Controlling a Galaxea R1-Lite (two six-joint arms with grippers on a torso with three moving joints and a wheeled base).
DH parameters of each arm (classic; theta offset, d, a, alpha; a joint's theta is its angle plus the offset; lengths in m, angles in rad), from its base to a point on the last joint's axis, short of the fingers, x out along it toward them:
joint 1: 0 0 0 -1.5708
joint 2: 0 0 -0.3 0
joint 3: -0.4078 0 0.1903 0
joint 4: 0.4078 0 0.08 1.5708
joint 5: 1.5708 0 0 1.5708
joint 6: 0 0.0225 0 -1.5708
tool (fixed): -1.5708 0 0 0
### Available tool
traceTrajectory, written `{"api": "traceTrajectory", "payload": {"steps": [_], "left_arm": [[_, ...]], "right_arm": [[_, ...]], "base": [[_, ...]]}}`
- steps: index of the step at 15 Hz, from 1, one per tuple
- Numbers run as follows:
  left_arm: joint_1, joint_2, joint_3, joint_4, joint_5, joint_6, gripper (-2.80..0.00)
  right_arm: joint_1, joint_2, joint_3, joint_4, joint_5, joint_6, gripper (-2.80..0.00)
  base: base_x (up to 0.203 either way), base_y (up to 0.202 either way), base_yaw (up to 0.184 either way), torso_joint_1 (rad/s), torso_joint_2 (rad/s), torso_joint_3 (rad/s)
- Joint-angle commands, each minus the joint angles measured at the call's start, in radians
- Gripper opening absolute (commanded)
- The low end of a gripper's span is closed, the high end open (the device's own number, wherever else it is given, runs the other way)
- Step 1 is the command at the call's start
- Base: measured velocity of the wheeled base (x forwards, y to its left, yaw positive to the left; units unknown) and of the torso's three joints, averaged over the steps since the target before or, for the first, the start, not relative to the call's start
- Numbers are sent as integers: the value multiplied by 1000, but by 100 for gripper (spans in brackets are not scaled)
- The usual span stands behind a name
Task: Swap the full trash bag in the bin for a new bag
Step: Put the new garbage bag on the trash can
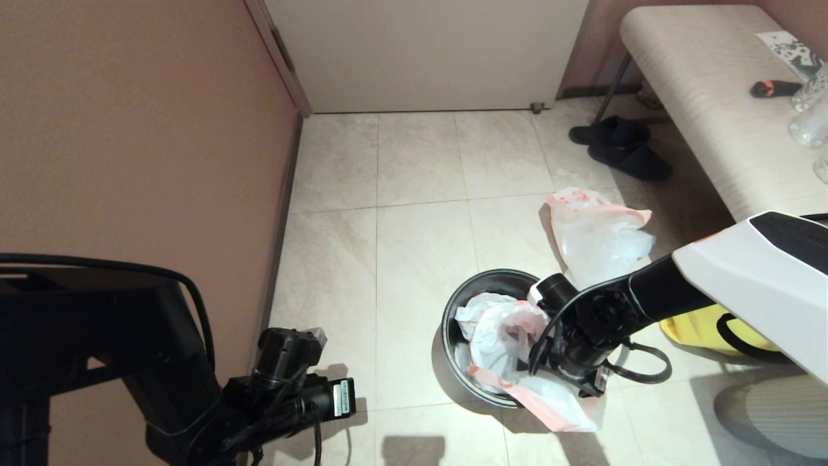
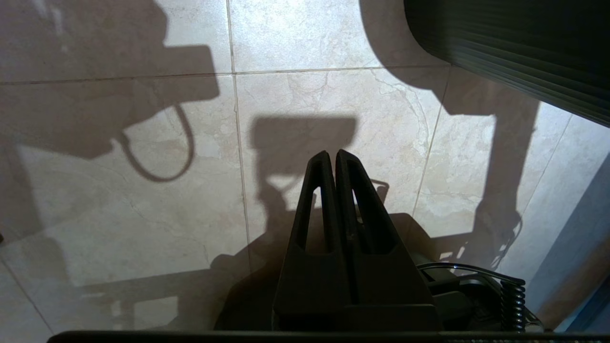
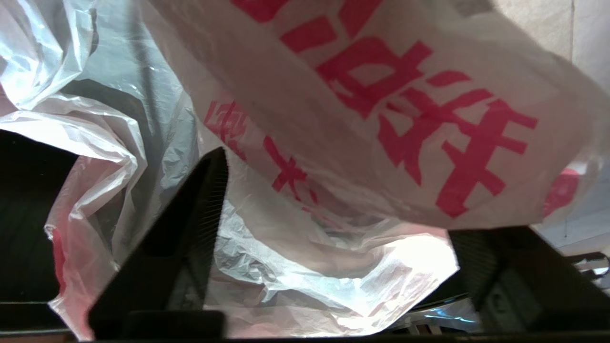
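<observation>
The round black bin point(image 1: 453, 310) stands on the floor tiles. The new bag point(image 1: 498, 336), thin white plastic with a pink-red rim band, lies crumpled inside it and spills over the near rim onto the floor. My right gripper point(image 1: 561, 355) hangs over the bin's right side. In the right wrist view this gripper point(image 3: 338, 200) is open wide, with the bag point(image 3: 295, 281) loose between its fingers point(image 3: 190, 228) and a red-printed fold covering the other tip. The bin's dark wall point(image 3: 24, 214) shows beside it. My left gripper point(image 2: 332, 155) is shut and empty, parked low by the wall.
A second puffed white bag with a pink rim point(image 1: 595, 236) lies on the floor just beyond the bin. A yellow bag point(image 1: 702, 330) sits under my right arm. Black slippers point(image 1: 621, 149) and a bench point(image 1: 711, 110) are at the far right; a brown wall point(image 1: 142, 129) runs along the left.
</observation>
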Motion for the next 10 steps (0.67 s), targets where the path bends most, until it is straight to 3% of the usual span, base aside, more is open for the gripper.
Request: {"api": "traceTrajectory", "payload": {"steps": [1,10], "left_arm": [[0,1,0,-5,0,-3,-280],[0,1,1,-5,4,-4,-280]], "right_arm": [[-5,11,-1,2,-1,4,-280],[1,31,-43,3,-4,-11,-280]], "base": [[0,0,0,0,0,0],[0,0,0,0,0,0]]}}
